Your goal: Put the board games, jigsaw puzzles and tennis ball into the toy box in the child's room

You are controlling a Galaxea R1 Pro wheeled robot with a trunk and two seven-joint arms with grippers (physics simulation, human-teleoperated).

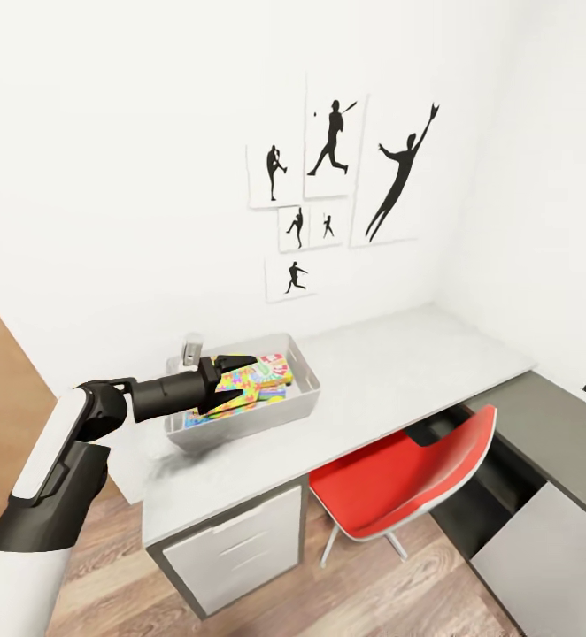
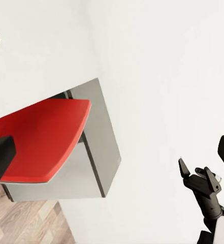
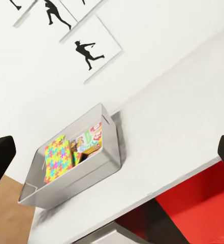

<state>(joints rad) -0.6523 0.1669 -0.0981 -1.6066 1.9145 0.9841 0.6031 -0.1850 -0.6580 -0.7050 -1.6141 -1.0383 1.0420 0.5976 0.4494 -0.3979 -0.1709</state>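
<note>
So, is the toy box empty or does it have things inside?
Not empty. The toy box holds a jigsaw leaning on its side and a printed game box beside it.

Bright even light, white walls nearly washed out, soft shadow beside the toy box (image 3: 66, 178), sharp renders

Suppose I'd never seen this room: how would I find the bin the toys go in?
Find the black baseball-player pictures on the white wall, then look down to the long pale desk beneath them. At its end away from the red chair sits the toy box. It is a shallow grey bin with sloping sides, and a bright jigsaw lies inside.
</note>
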